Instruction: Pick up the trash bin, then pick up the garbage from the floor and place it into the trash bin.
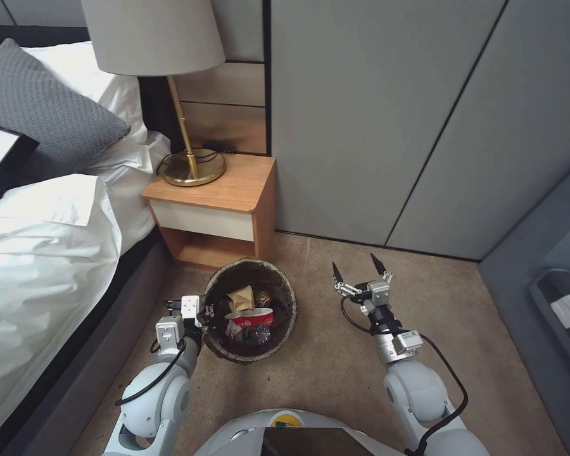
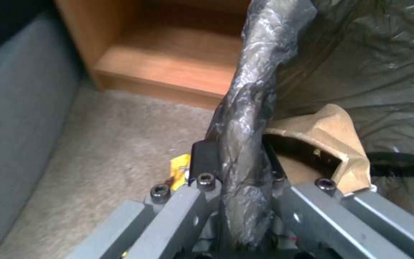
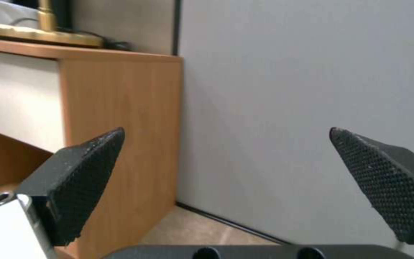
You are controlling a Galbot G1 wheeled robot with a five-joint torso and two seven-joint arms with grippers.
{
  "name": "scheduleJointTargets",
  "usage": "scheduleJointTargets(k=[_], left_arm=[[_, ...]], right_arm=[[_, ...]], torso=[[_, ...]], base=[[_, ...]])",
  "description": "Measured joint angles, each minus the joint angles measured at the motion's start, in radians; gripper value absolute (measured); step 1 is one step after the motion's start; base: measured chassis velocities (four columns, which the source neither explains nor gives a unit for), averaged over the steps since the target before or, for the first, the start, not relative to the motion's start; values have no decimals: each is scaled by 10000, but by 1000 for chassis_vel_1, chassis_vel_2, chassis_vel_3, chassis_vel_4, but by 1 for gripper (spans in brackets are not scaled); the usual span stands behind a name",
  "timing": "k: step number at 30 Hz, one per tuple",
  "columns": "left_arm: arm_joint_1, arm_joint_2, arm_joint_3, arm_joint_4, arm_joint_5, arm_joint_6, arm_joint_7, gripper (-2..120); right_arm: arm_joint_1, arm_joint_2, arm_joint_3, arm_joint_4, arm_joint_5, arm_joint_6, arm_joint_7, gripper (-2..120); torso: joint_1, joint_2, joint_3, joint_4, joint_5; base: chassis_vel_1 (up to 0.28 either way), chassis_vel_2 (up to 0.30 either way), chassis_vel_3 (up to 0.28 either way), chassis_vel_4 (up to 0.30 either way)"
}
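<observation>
Bedroom corner: tan carpet [image 1: 335, 354], grey wall panels [image 1: 386, 114] from 12 to 2 o'clock, bed [image 1: 38, 253] filling 8 to 10 o'clock, wooden nightstand [image 1: 225, 206] with a brass lamp [image 1: 183, 126] at 11 o'clock.

Trash bin [image 1: 285, 316] sits at centre, just in front of the nightstand, dark liner folded over its rim. Inside: red-and-white cup [image 1: 250, 315], tan paper [image 1: 240, 296], clear bottle [image 1: 259, 332].

Left gripper [image 1: 204, 311] at the bin's 9 o'clock edge, closed on the rim; the left wrist view shows its fingers [image 2: 205, 158] pinching the bagged rim [image 2: 245, 118].

Right gripper [image 1: 359, 269] at the bin's 3 o'clock, well apart from it, above bare carpet, spread wide, holding nothing.

A yellow wrapper scrap [image 2: 179, 169] lies on the carpet just outside the bin, beneath the left gripper. Judgement: the right arm is free, but must cross past the bin to reach it.
</observation>
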Motion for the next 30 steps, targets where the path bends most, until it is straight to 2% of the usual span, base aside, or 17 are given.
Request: scheduleJointTargets(k=[30], left_arm=[[2, -55, 34, 58, -5, 20, -27, 0]], right_arm=[[155, 10, -151, -208, -19, -74, -120, 100]], torso=[[0, 0, 0, 0, 0]], base=[[113, 115, 114, 111]])
